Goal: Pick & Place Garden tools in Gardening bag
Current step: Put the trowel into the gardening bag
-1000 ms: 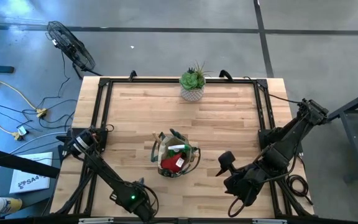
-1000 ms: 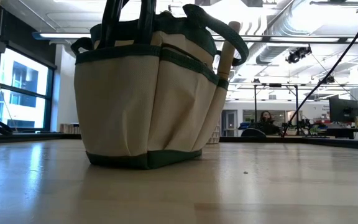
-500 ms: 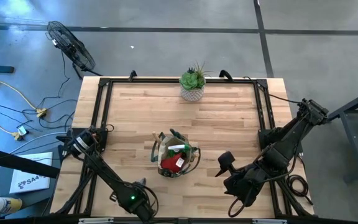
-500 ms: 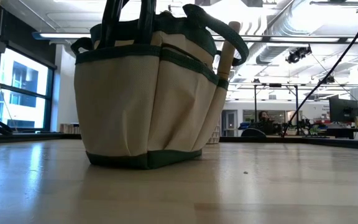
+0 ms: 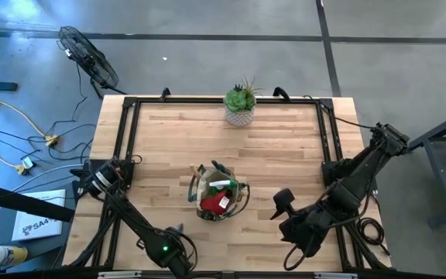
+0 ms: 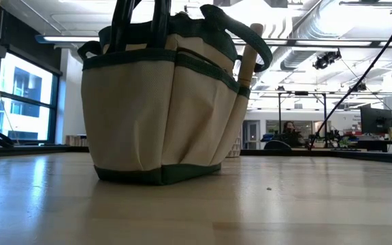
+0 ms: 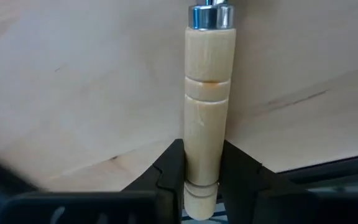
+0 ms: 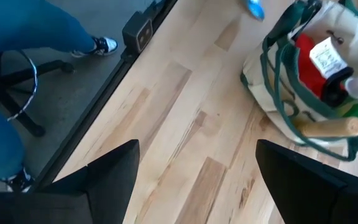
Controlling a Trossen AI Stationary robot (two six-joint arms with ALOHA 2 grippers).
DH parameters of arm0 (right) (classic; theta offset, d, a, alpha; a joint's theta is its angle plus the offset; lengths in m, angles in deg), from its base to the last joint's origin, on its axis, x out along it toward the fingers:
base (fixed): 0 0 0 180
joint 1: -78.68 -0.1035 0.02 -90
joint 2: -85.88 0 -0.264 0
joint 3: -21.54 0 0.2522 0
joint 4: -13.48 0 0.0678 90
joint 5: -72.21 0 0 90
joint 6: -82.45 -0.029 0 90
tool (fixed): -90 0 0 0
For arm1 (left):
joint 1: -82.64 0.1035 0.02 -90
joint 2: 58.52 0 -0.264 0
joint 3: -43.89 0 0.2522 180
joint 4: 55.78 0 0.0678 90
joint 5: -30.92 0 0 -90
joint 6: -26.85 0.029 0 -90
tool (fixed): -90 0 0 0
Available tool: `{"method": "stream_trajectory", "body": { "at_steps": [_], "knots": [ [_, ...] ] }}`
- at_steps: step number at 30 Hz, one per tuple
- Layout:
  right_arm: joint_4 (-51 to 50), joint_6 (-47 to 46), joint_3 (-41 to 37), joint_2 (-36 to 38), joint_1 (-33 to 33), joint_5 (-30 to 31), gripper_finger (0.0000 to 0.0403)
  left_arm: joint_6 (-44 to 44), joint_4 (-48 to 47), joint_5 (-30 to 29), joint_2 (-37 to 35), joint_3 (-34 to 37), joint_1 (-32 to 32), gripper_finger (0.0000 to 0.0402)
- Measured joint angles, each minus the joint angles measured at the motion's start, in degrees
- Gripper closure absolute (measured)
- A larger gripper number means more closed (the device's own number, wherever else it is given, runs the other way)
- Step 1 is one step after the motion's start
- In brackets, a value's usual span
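**At the desk's near edge, the left tool grips a wooden handle**

Near the front edge of the desk (image 5: 285, 147), on the bag's left-front side, the left tool (image 7: 202, 180) has its two dark fingers (image 7: 169, 174) pressed against either side of a pale wooden tool handle (image 7: 209, 106). The handle has turned grooves and ends in a shiny metal ferrule (image 7: 211, 14); the working end lies outside the wrist view, so which tool it is cannot be told. It lies over the bare planks.

The gardening bag (image 5: 219, 194) stands upright around the middle of the desk, tan fabric with a dark green rim and loop handles. From above, a red glove-like item (image 5: 215, 204) and a green spray bottle with white nozzle (image 5: 221, 184) show inside it. In the right wrist view a white label (image 8: 329, 56) sits on the red item, its print too small to read, and another wooden handle (image 8: 328, 128) pokes from an outer pocket.

To the bag's right, the right tool (image 8: 194, 168) hovers above the desk with its jaws spread wide and nothing between them.

Behind the bag, at the desk's far edge, a green succulent in a white pot (image 5: 241, 102) stands. On a dark raised surface left of the desk lies a white sheet (image 5: 37, 225) printed with what reads as "SA4". A person's blue trouser legs (image 8: 42, 31) show beyond the desk edge in the right wrist view.
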Motion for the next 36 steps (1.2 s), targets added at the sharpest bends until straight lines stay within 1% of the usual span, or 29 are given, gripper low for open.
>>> {"method": "stream_trajectory", "body": {
  "at_steps": [5, 7, 10, 12, 17, 21, 25, 26, 27, 28, 31, 33, 35, 36],
  "knots": [
    [-1.6, -0.1, 0.0, 0.0, -1.0, 0.0, 0.0089, 0.9, -11.8, 3.4, 0.0, -5.5, -0.1, 0.0337],
    [-1.8, 0.5, 0.0, 0.0, -1.1, 0.4, 0.0089, 1.4, -17.2, 3.6, 0.0, -8.4, -0.1, 0.0337],
    [-1.8, 2.5, 0.0, 0.0, -0.8, 1.0, 0.0089, 1.8, -24.2, 2.2, 0.0, -12.9, 0.0, 0.0337],
    [-2.2, 4.4, 0.0, 0.0, -0.2, 3.8, 0.0089, 1.6, -28.3, 1.3, -0.1, -15.5, 0.0, 0.0337],
    [-4.4, 9.1, -2.0, 0.0, 3.3, 15.3, 0.0089, -0.1, -35.2, -1.1, -0.2, -20.4, -0.7, 0.0337],
    [-1.0, 1.3, -4.2, 0.0, 7.9, 18.7, 0.0089, -1.2, -35.5, -1.8, -0.2, -20.7, -1.3, 0.0337],
    [3.6, -6.0, -4.2, 0.2, 13.6, 18.7, 0.0089, -1.1, -35.5, -2.7, -0.2, -20.3, -1.6, 0.0337],
    [4.9, -6.7, -3.7, 0.4, 15.2, 17.9, 0.0089, -0.7, -35.6, -2.7, -0.2, -20.2, -1.6, 0.0337],
    [6.2, -7.4, -2.7, 0.6, 17.1, 15.8, 0.0089, 0.1, -35.5, -2.8, -0.2, -20.2, -1.6, 0.0337],
    [6.9, -8.2, -1.4, 0.7, 19.4, 11.9, 0.0089, 0.8, -35.5, -3.0, -0.3, -20.2, -1.5, 0.0337],
    [7.0, -14.0, 1.3, 0.9, 27.6, -4.5, 0.0089, 1.9, -35.4, -3.9, -0.3, -20.2, -1.5, 0.0337],
    [7.9, -16.0, 1.4, 0.3, 32.8, -14.0, 0.0089, 1.8, -35.5, -4.2, -0.3, -20.2, -1.5, 0.0337],
    [7.7, -16.8, 1.4, -0.6, 37.1, -20.6, 0.0089, 1.7, -35.4, -4.4, -0.3, -20.2, -1.5, 0.0337],
    [7.7, -16.9, 1.4, -1.3, 38.7, -22.5, 0.0089, 1.6, -35.5, -4.9, -0.3, -20.2, -1.7, 0.0337]
  ]
}}
